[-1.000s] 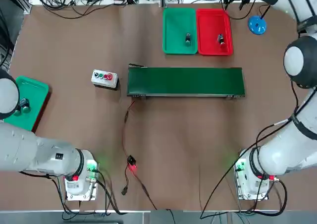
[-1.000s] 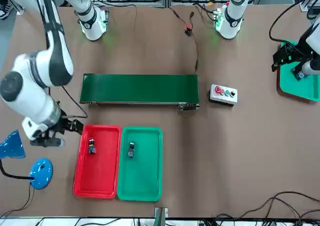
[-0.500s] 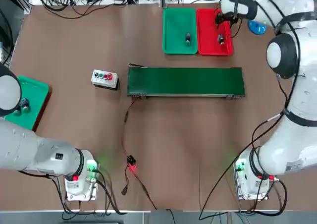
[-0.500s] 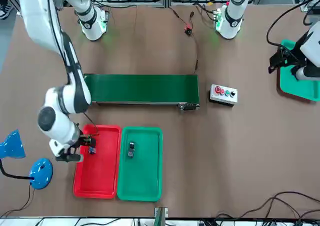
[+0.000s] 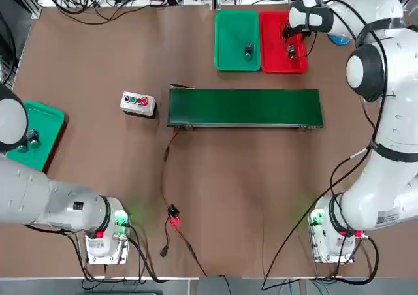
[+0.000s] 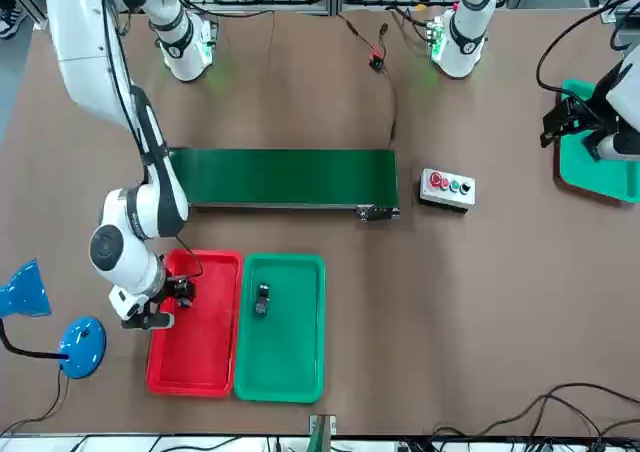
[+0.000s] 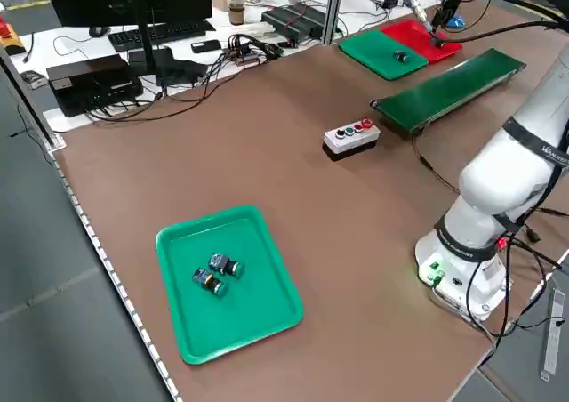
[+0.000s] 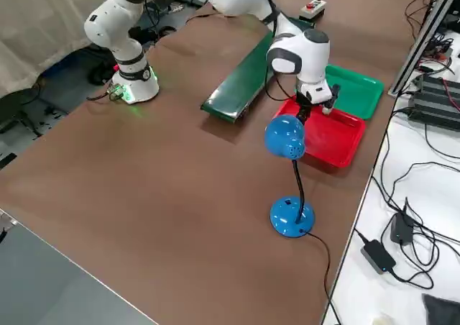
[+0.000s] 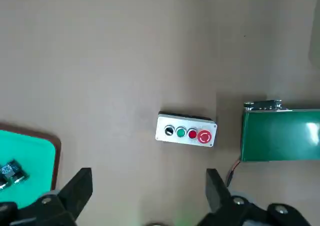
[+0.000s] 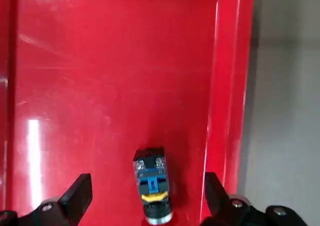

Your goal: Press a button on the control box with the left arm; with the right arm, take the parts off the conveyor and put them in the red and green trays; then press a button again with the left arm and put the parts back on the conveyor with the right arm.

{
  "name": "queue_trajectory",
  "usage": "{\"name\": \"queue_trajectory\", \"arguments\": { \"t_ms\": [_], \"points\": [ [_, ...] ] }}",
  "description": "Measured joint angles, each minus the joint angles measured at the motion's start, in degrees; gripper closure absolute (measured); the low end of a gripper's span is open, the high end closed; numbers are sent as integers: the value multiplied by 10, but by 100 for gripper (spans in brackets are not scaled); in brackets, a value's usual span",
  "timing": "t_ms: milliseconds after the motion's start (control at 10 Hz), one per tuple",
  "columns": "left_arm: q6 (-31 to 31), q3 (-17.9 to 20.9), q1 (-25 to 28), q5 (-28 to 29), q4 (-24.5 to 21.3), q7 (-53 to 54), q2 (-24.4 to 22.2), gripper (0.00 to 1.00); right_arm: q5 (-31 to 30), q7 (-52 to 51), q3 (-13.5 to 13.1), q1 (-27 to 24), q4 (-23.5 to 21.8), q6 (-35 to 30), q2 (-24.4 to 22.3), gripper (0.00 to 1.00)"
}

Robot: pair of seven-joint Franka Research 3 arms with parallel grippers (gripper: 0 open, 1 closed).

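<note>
Parts lie in trays beyond the conveyor (image 5: 245, 107): one small dark part (image 10: 152, 190) in the shiny red tray (image 5: 273, 53). The wrist view shows the right gripper (image 10: 142, 198) open over it. The left gripper (image 9: 145, 196) hangs open.

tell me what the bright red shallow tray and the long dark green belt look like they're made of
The bright red shallow tray looks like glossy moulded plastic: light streaks reflect off its floor, and its rim and corners are rounded. The long dark green belt looks like rubber or a coated fabric, flat and with a bright spot of glare, in a thin black frame; which of the two cannot be told.
</note>
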Motion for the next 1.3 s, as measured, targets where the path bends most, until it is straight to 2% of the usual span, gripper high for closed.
{"name": "queue_trajectory", "arguments": {
  "t_ms": [300, 500, 600, 700, 800, 1000, 1100, 1300],
  "points": [
    [0, 0, 0, 0, 0, 0, 0, 0, 0, -4, 0, 0, 0, 21, 28, 0],
    [0, -1, -1, 0, 0, 0, 0, 0, 0, -8, 0, 1, 1, 22, 29, 5],
    [0, -2, -1, 0, 0, 0, 0, 0, 0, -9, 0, 2, 1, 22, 29, 18],
    [0, -3, -2, 0, 0, 0, 0, 0, 0, -9, 0, 2, 1, 22, 29, 25],
    [0, -2, -2, 0, 0, 0, 0, 0, 0, -10, 0, 2, 1, 22, 29, 37],
    [0, -2, -1, 0, 0, 1, 0, 0, 0, -10, 0, 2, 1, 21, 29, 47],
    [0, -2, -2, 0, 0, 1, 0, 0, 0, -10, 0, 2, 1, 20, 29, 63],
    [0, -3, -4, 0, 1, 1, 0, 0, 0, -10, 0, 2, 3, 6, 29, 66]
  ]
}}
